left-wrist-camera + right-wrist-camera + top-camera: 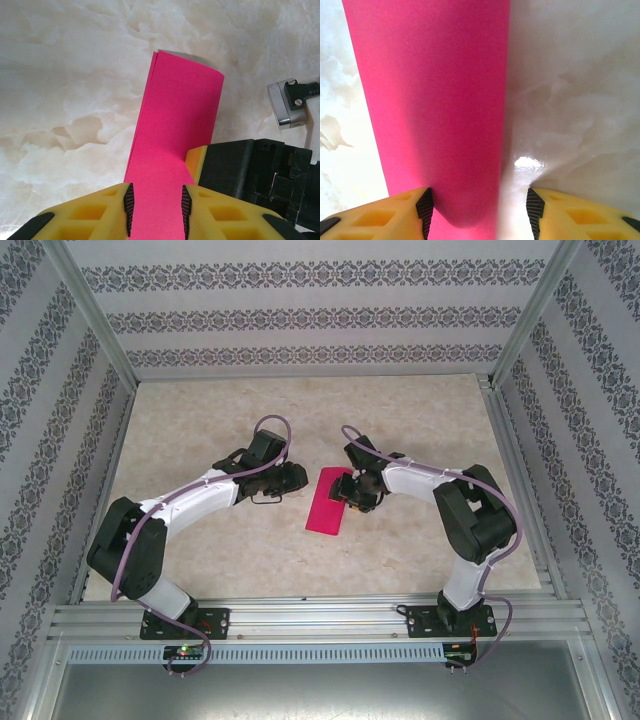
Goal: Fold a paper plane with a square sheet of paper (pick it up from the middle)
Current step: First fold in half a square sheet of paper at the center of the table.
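Observation:
The square sheet of paper [326, 508] lies on the table as a narrow magenta-pink strip, doubled over lengthwise, between the two arms. My left gripper [300, 481] sits at its upper left. In the left wrist view the paper [175, 120] runs flat beneath and between the jaws of the left gripper [156, 207], which stand apart without pinching it; its two layers gape slightly at the far end. My right gripper [353, 491] is over the strip's upper right end. Its jaws stand partly open [479, 210], straddling the paper's long edge [435, 100], with bare table on the right half.
The marble-patterned table [200, 430] is bounded by aluminium rails [320, 615] in front and patterned walls around. One yellow finger of the right gripper [196, 159] and its black body sit close beside the left jaws. A metal connector [284, 104] shows further right.

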You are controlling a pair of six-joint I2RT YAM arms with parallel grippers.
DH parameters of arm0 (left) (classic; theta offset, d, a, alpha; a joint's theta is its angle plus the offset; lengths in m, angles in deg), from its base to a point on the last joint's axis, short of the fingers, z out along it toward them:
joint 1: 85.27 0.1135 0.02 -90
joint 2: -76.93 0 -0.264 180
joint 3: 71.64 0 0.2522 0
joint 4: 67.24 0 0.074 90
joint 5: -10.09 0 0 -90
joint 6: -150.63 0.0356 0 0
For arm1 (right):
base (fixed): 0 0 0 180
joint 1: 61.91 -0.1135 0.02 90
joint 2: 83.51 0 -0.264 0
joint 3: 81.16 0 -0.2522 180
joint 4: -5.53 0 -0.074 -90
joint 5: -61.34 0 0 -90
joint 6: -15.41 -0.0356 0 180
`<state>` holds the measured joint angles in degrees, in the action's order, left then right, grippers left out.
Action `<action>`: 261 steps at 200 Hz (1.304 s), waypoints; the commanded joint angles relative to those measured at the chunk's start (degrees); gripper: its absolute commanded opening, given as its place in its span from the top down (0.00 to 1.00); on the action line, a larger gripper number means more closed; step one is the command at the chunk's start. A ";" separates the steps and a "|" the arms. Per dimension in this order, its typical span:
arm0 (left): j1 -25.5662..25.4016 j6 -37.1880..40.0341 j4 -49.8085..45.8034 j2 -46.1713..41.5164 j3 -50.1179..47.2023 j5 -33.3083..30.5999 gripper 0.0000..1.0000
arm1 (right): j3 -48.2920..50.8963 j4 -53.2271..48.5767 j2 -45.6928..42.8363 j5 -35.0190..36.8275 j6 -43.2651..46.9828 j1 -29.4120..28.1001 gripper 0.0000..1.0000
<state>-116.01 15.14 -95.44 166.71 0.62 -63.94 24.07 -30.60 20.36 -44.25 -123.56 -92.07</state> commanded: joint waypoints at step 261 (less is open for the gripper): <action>-0.11 -0.77 0.34 5.35 1.20 4.60 0.66 | -4.81 -10.76 7.92 4.58 2.35 -0.79 0.43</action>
<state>-116.01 15.12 -95.57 170.01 0.58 -62.13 18.06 -38.12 24.19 -42.99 -121.18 -92.55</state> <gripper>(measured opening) 0.353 0.573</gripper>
